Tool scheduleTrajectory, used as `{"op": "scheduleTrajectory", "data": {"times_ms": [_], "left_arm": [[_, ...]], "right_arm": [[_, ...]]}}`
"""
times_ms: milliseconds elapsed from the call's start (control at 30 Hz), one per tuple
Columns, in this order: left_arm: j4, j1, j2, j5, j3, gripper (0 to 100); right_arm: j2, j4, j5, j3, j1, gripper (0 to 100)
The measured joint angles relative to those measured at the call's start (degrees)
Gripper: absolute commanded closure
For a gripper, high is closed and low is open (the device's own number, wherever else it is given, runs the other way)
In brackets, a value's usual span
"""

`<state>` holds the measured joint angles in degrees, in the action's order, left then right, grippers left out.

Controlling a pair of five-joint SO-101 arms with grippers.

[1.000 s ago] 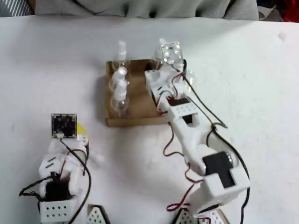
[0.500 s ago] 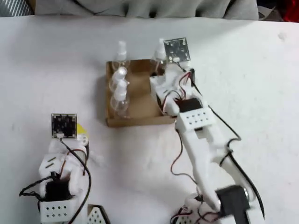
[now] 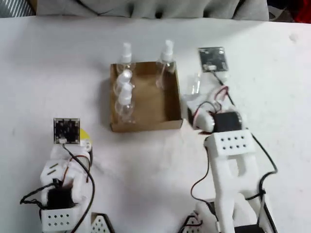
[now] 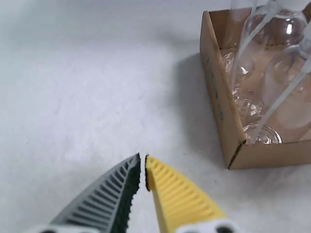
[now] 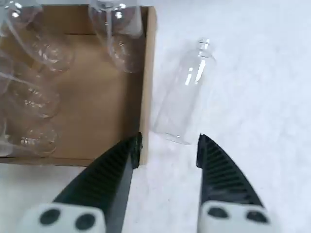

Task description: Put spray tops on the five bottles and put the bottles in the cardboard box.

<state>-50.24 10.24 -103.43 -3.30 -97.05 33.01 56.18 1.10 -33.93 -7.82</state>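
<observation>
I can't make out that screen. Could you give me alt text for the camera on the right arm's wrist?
A clear bottle with no spray top lies on its side on the white table beside the cardboard box, just beyond the open right gripper. Several other bottles sit inside the box.

White table (image 3: 58, 63) (evenly lit), with grey cloth (image 3: 146, 8) along its far edge.

I read the left gripper (image 4: 143, 162) as closed, its grey and yellow jaws meeting at the tips; the left arm (image 3: 63, 189) sits folded back near its base. The right gripper (image 5: 169, 141) stands open, black jaws well apart; the right arm (image 3: 228, 155) extends forward, wrist angled downward.
</observation>
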Motion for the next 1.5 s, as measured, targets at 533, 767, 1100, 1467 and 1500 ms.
{"op": "scheduleTrajectory", "data": {"times_ms": [533,767,1100,1467,1500], "left_arm": [[0.0,0.0,0.0,0.0,0.0,98],[0.0,0.0,0.0,0.0,0.0,98],[0.0,0.0,0.0,0.0,0.0,98],[0.0,0.0,0.0,0.0,0.0,98],[0.0,0.0,0.0,0.0,0.0,98]], "right_arm": [[-25.0,-9.5,0.0,9.5,4.3,97.1],[-38.4,-9.7,0.0,22.4,4.6,98.0],[-52.9,1.4,0.0,42.8,4.6,71.7],[-67.7,13.4,10.4,62.2,3.8,70.4],[-68.9,14.1,10.5,63.3,3.3,70.4]]}}
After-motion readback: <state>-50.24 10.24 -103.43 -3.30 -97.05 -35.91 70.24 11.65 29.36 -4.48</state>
